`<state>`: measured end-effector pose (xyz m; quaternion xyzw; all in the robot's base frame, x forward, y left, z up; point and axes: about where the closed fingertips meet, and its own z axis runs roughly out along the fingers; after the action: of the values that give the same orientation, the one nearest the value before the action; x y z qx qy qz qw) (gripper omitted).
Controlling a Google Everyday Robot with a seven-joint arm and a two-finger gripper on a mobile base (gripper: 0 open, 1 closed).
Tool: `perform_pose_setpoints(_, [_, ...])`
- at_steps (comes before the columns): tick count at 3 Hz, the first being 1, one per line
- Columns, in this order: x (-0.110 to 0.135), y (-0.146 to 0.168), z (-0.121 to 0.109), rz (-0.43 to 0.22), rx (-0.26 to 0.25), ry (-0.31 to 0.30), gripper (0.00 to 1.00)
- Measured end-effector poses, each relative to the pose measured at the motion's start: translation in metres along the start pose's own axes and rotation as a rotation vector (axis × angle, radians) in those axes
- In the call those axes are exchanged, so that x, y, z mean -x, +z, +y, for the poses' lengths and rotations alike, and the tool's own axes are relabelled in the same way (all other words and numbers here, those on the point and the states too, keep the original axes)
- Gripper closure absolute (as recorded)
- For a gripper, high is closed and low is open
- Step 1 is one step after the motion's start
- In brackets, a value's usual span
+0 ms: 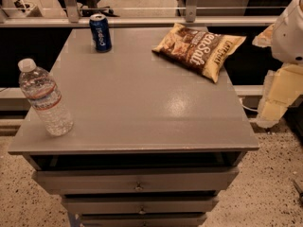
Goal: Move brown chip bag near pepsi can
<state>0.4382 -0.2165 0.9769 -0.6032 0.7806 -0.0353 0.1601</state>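
The brown chip bag (201,46) lies slanting back-left to front-right, reading "Sea Salt". The gripper (279,96) sits at the right, its grip hidden.

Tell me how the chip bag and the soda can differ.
The brown chip bag lies flat at the far right; the pepsi can stands upright at the far left. The bag is wide, crinkly, brown and tan; the can is narrow, smooth and dark blue. Both sit on the grey table; the gripper hangs beside its right edge.
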Motion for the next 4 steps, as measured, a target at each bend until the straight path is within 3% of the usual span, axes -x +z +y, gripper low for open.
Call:
perform_pose_setpoints(2, [0.002, 0.009, -0.002, -0.018, -0.021, 0.013, 0.00])
perform_pose_setpoints(3, [0.005, 0.027, -0.043, -0.055, -0.106, 0.019, 0.00])
perform_pose_setpoints(4, [0.015, 0.050, -0.106, -0.126, -0.193, 0.029, 0.00])
